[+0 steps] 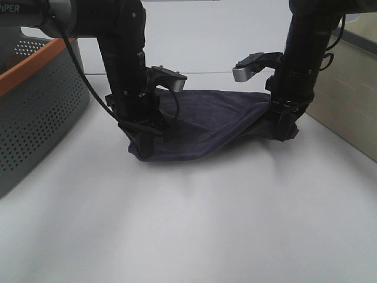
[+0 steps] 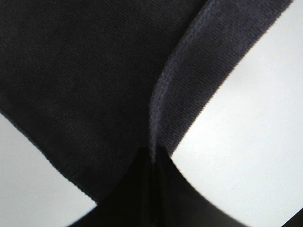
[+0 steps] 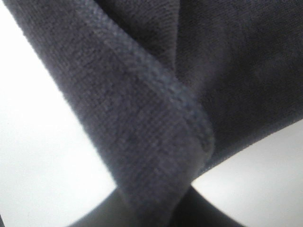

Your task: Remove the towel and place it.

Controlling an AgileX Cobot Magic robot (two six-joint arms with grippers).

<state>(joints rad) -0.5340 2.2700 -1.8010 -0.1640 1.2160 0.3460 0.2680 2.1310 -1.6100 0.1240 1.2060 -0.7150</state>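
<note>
Two arms angled down, claws [image 1: 144, 127] [image 1: 281, 121] pinching towel [image 1: 206, 121] corners above table [image 1: 194, 224].

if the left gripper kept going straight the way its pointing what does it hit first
The left gripper points down with its jaws shut on a corner of the towel. Straight on, it would likely press that cloth into the white table just below; the gap under it is hard to judge.

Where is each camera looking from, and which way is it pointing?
Exterior high: up in front, looking down at the white table, both arms, towel, grey basket.
Left wrist: on the left arm, facing its pincer pinching the towel hem.
Right wrist: on the right arm, facing the towel; its pincer barely shows.
All share the towel.
</note>
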